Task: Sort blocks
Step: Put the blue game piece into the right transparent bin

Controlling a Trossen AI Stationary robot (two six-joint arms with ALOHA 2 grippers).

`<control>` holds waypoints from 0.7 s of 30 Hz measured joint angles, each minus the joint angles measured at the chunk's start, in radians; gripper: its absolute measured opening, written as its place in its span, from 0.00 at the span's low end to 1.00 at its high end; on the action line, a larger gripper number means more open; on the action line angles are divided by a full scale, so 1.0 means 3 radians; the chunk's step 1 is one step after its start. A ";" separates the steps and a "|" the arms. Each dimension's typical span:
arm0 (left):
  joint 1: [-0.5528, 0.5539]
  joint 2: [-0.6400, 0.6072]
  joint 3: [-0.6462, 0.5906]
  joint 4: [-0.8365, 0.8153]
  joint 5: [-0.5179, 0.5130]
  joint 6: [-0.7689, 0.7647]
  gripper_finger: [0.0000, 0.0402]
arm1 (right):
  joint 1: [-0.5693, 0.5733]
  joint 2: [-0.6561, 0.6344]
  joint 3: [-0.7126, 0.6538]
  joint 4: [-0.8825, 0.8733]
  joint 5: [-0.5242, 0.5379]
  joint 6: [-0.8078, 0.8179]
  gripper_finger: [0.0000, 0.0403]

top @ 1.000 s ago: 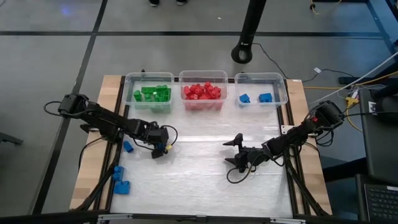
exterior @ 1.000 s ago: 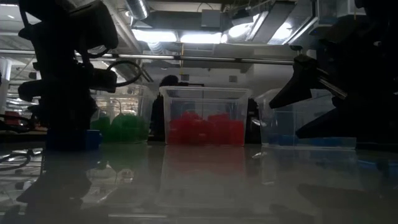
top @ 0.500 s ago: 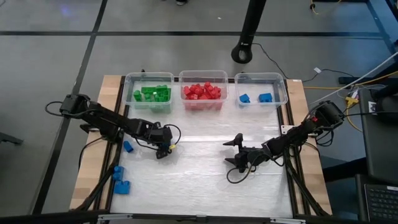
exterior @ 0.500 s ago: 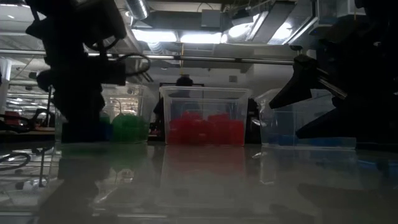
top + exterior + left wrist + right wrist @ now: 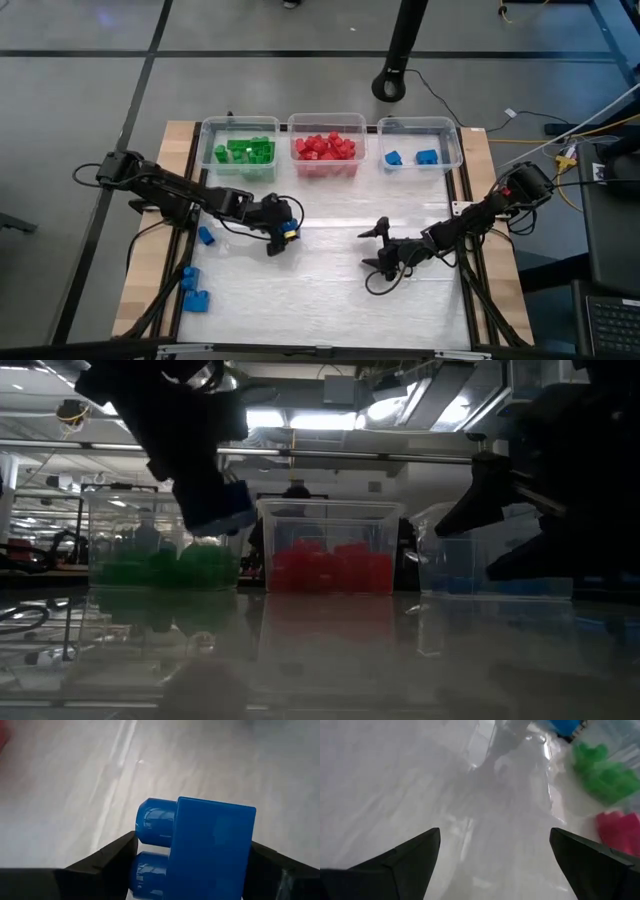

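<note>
— Where is the left gripper (image 5: 287, 230), and what is in it?

— It hangs over the white table top (image 5: 320, 290), left of the middle and in front of the bins. Its jaws pinch a blue brick (image 5: 197, 847); in the left wrist view the brick sits between the two dark fingers (image 5: 107, 857) with its round studs pointing sideways. In the low view the brick is clear of the table (lifted well off it, in front of the green bin).

— And the right gripper (image 5: 385, 245)?

— Low over the table, right of the middle, jaws spread wide with nothing between them. The right wrist view shows only bare table between its fingertips (image 5: 412, 852).

— The rest of the blocks?

— Three clear bins stand in a row along the far edge: the green bin (image 5: 209, 150) holds green bricks (image 5: 243, 152), the middle bin (image 5: 296, 124) red bricks (image 5: 324, 148), and the right bin (image 5: 455, 148) two blue bricks (image 5: 410, 157). Loose blue bricks lie at the table's left edge: one (image 5: 206, 236) near the left arm, and a small cluster (image 5: 193, 290) nearer the front corner (how many are in it, I cannot tell).
</note>
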 joint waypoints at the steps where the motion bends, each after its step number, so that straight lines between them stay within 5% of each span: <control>1: 0.0000 0.0000 0.0000 0.0061 0.0041 0.0000 0.67 | 0.0000 0.0000 0.0000 0.0051 -0.0001 0.0003 0.93; 5: 0.0001 -0.0001 0.0001 0.0288 0.0198 -0.0049 0.68 | -0.0032 0.0000 0.0052 0.0269 0.0076 -0.0184 0.93; 14: 0.0106 -0.0003 0.0003 0.0721 0.0617 -0.0291 0.67 | -0.0331 0.0122 0.0695 0.0248 -0.0308 -0.1848 0.93; 21: 0.0107 -0.0004 0.0004 0.0758 0.0712 -0.0409 0.68 | -0.0594 0.0415 0.1387 -0.0316 -0.0518 -0.2574 0.93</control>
